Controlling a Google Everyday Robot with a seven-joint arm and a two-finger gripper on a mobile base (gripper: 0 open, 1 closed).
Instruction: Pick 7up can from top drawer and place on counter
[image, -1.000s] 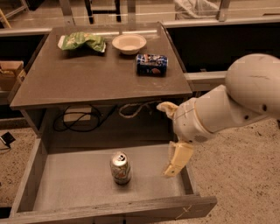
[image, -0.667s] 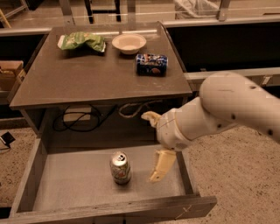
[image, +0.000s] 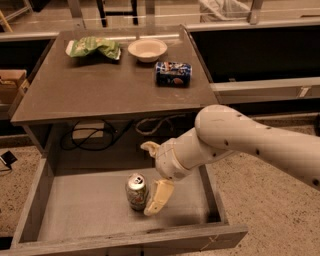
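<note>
No legible text, brand, number or sign is found. 7up can (image: 136, 191) in the top drawer (image: 75, 215): markings unreadable. Dark blue can (image: 173, 73) near the right edge of the counter (image: 100, 90): print illegible. Green bag (image: 95, 47) at the far left corner: no readable label. Gripper (image: 147, 180) inside the drawer, just beside the 7up can, fingers spread.

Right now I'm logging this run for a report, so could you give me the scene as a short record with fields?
gripper: open, down inside the top drawer, lower finger close by the right side of the 7up can; contact unclear
7up can: upright on the drawer bottom, not lifted
top drawer: pulled out
counter: holds a blue can lying on its side, a white bowl and a green bag
task state: can not yet grasped
</note>
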